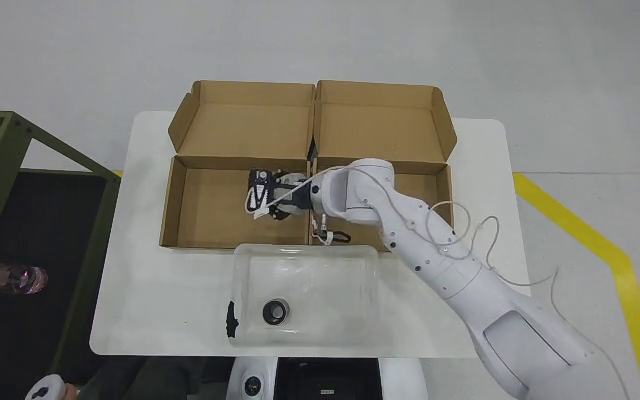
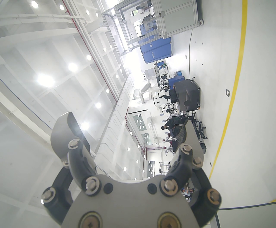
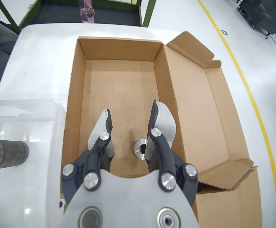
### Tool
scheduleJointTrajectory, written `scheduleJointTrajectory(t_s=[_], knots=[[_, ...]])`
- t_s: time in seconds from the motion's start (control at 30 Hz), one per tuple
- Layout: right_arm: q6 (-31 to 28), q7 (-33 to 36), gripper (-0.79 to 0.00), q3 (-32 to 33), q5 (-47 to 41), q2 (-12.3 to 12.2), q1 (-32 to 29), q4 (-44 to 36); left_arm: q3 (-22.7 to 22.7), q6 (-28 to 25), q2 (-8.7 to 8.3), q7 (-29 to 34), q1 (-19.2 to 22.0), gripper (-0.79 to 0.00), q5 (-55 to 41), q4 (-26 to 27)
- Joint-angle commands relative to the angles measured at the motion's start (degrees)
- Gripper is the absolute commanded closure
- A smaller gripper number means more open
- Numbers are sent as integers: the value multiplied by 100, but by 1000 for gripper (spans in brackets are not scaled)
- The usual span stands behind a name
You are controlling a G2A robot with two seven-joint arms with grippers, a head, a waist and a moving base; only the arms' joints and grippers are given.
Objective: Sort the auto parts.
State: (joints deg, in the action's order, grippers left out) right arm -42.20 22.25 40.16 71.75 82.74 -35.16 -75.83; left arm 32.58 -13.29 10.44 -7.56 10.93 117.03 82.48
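A pale grey floor (image 1: 320,40) crossed by a yellow line (image 1: 575,225) surrounds a white table (image 1: 480,150) with rounded corners in a bright industrial hall, a green-framed stand with a dark top (image 1: 50,260) just beside it. Overhead, round ceiling lights (image 2: 45,79) glare among white beams. Farther down the hall stand a metal-framed enclosure (image 2: 176,17), blue cabinets (image 2: 156,48) and dark office chairs (image 2: 199,127).

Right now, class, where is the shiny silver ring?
In the right wrist view, the silver ring lies on the floor of the cardboard box, beneath the open right gripper.
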Motion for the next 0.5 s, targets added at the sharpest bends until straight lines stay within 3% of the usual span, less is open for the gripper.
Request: scheduleJointTrajectory(t_s=[0.0, 0.47], knots=[[-87, 69, -348, 96, -7, -66, -225, -309, 0, 0, 0, 0, 0, -785, 0, 0], [-677, 472, -357, 668, 272, -518, -1850, -2281, 0, 0, 0, 0, 0, -785, 0, 0]])
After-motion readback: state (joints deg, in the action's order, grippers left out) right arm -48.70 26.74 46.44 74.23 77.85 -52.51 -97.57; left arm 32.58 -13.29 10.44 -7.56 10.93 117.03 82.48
